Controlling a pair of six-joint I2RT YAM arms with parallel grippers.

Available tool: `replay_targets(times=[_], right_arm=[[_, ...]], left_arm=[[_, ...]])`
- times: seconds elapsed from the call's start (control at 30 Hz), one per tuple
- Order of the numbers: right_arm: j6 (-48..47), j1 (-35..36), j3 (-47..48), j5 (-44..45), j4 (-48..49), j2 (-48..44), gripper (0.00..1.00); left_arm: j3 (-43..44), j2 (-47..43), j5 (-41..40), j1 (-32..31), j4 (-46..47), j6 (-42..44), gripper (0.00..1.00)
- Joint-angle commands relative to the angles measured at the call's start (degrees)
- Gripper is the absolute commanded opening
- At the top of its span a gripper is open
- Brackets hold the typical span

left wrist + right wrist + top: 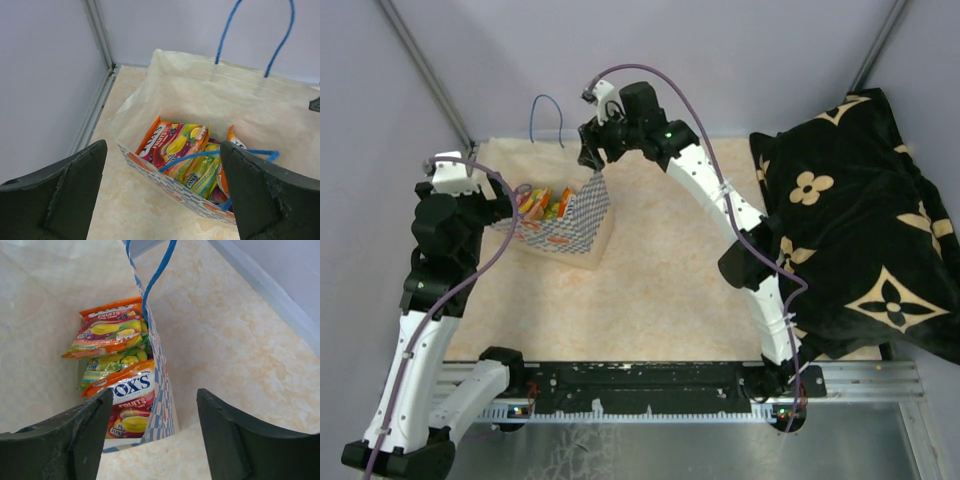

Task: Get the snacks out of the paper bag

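Note:
The paper bag (578, 228) stands open at the back left of the mat, its blue-white checked side facing out. Several glossy snacks (542, 203) in orange, purple and green lie inside it. My left gripper (508, 210) is at the bag's left edge. In the left wrist view it (163, 160) is open wide over the near wall (165, 187), with the snacks (182, 145) beyond. My right gripper (595, 160) hangs over the bag's back right corner. It (154, 395) is open, astride the checked side wall (162, 405), with a snack packet (127, 395) just inside.
A black cloth with gold flower marks (850, 220) covers the right side of the table. One blue cord handle (548, 115) stands up against the back wall; the other (210, 157) lies across the snacks. A metal frame rail (97, 95) runs along the mat's left edge.

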Motion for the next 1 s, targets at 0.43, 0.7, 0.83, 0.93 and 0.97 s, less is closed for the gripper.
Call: replay_targets(times=[0.43, 0.7, 0.83, 0.93, 0.97], right_arm=[[-2.0, 2.9, 2.3, 5.4, 3.8, 2.3, 0.29], [-2.0, 2.9, 0.1, 8.9, 4.3, 0.0, 0.00], [-0.6, 2.9, -3.5, 15.5, 6.4, -2.3, 0.00], [1.3, 2.3, -8.1, 21.1, 8.5, -5.6, 0.00], [2.4, 1.8, -9.9, 22.5, 9.2, -6.8, 0.00]], left_arm=[[1.5, 8.3, -6.6, 2.8, -6.0, -5.8, 1.00], [9.0, 16.6, -1.6, 9.9, -8.0, -8.2, 1.00], [11.9, 17.9, 5.8, 12.9, -9.1, -11.2, 1.00], [16.2, 21.3, 4.5, 13.0, -13.9, -12.4, 1.00], [17.2, 22.4, 4.4, 13.0, -14.9, -12.6, 1.00]])
